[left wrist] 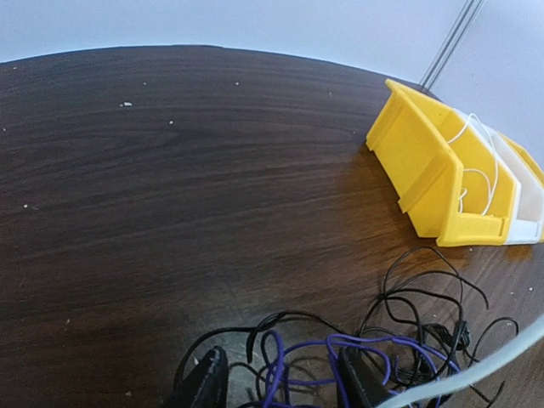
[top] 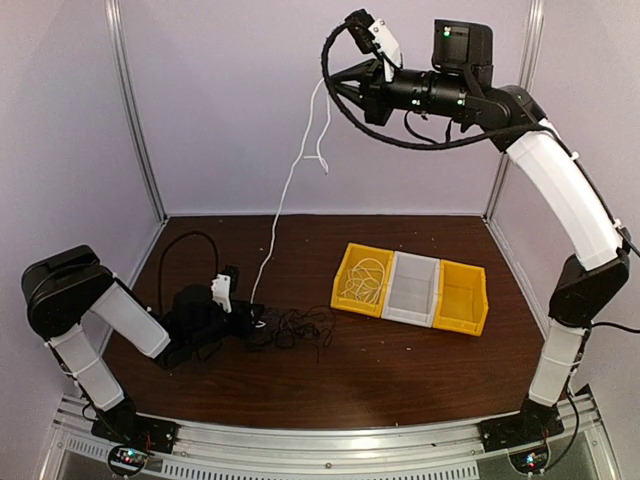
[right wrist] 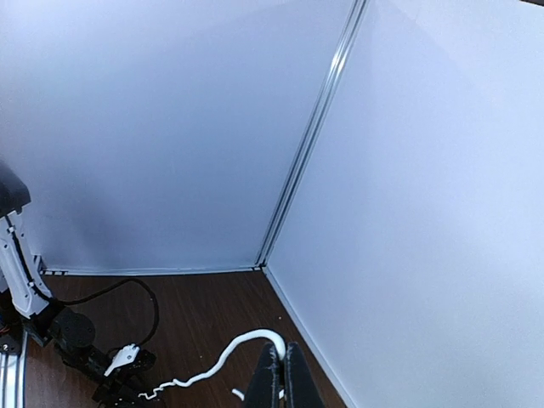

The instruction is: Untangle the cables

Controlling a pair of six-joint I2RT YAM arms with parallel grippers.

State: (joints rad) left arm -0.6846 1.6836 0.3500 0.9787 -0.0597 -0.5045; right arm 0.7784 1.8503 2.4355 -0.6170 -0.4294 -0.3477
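Note:
My right gripper (top: 330, 82) is raised high near the back wall and is shut on the white cable (top: 283, 205). In the right wrist view the fingers (right wrist: 283, 365) are pinched on the white cable (right wrist: 229, 350). The cable hangs down to the clump of dark cables (top: 295, 328) on the table. My left gripper (top: 250, 318) rests low at the clump's left end. In the left wrist view its fingers (left wrist: 280, 378) stand apart around a purple cable (left wrist: 340, 344) and black strands (left wrist: 416, 314). The white cable (left wrist: 484, 370) crosses the lower right.
Three joined bins stand right of centre: a yellow one (top: 340, 285) holding coiled white cord, a pale one (top: 413, 290), and a second yellow one (top: 462, 298). The near yellow bin (left wrist: 421, 170) is right of the clump. The left arm's thick black cable (top: 175, 250) loops behind it.

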